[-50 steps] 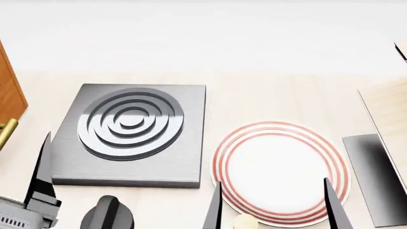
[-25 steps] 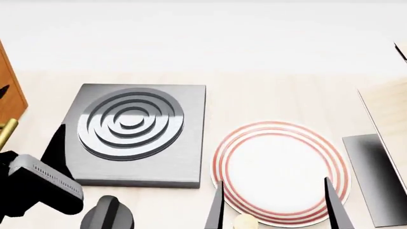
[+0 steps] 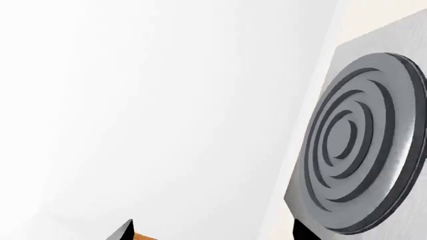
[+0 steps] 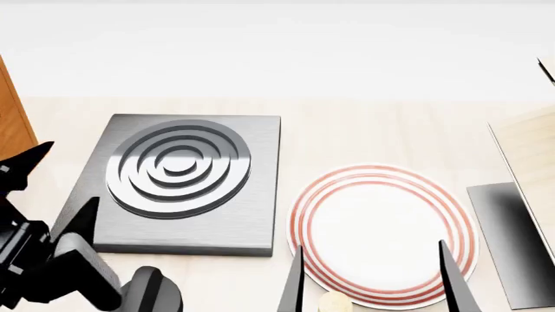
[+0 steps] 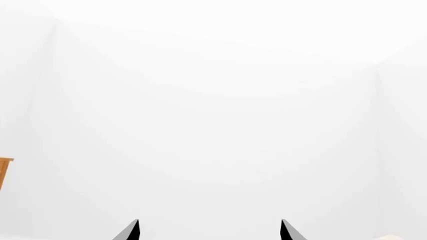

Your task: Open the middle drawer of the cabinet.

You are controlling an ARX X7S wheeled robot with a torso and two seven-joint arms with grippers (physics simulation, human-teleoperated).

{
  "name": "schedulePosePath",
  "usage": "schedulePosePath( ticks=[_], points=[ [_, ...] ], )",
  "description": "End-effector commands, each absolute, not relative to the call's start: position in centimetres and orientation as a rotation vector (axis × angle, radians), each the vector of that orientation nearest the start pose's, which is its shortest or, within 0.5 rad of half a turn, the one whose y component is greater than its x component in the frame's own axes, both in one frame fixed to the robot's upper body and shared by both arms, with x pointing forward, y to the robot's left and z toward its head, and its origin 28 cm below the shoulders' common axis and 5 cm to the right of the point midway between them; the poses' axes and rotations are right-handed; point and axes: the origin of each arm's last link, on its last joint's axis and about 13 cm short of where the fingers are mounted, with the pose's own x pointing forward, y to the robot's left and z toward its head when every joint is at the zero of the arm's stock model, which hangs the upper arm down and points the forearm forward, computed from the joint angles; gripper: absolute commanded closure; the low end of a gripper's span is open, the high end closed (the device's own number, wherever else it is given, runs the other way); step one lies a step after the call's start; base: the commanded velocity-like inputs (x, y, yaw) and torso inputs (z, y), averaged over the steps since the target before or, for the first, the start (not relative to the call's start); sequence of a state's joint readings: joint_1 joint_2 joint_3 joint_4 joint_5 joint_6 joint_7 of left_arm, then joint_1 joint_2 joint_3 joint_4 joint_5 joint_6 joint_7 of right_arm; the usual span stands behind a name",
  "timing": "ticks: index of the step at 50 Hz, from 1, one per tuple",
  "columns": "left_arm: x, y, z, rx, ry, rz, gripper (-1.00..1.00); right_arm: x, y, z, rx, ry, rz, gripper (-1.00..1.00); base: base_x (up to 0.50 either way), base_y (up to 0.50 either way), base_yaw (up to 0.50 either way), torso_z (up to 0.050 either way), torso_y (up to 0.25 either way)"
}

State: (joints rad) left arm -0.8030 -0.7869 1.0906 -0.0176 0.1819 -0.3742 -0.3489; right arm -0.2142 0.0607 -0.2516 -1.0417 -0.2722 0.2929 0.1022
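Note:
Only a strip of the orange-brown cabinet [image 4: 10, 123] shows at the left edge of the head view. I cannot single out the middle drawer, and my left arm hides any handle. My left gripper [image 4: 57, 186] hangs open between the cabinet and the hotplate, with nothing between its fingers. In the left wrist view the left gripper [image 3: 212, 232] is open, and a sliver of cabinet [image 3: 143, 237] sits by one fingertip. My right gripper [image 4: 371, 273] stands open over the plate's near edge. The right wrist view shows the right gripper [image 5: 208, 232] open and empty, facing a white wall.
A grey hotplate [image 4: 182, 179] with concentric rings lies just right of my left gripper. A red-ringed white plate [image 4: 381, 227] sits right of it. A dark flat slab [image 4: 511, 240] and a pale wood rack [image 4: 533, 149] stand at far right.
My left gripper has risen and swung up toward the cabinet, turning as it went, and now covers the brass handle seen before. The right arm has stayed put.

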Motion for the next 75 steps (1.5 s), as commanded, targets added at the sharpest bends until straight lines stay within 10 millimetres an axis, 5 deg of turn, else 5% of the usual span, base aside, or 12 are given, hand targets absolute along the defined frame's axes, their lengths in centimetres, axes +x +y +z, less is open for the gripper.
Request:
schedulePosePath(
  ticks=[1,20,75],
  points=[
    [32.2,30.5,11.7,1.430,-0.155,-0.127,-1.00,12.6,-7.8,16.6,-0.161,-0.558,-0.006,-1.00,0.00,0.00,0.00,0.000,0.000],
    [33.7,32.7,10.7,1.593,-0.030,-0.099,-1.00,12.7,-7.7,16.5,-0.163,-0.551,-0.001,-1.00,0.00,0.00,0.00,0.000,0.000],
    [34.8,35.5,9.2,1.570,0.091,0.018,-1.00,12.6,-7.7,16.5,-0.165,-0.547,0.004,-1.00,0.00,0.00,0.00,0.000,0.000]
  ],
)
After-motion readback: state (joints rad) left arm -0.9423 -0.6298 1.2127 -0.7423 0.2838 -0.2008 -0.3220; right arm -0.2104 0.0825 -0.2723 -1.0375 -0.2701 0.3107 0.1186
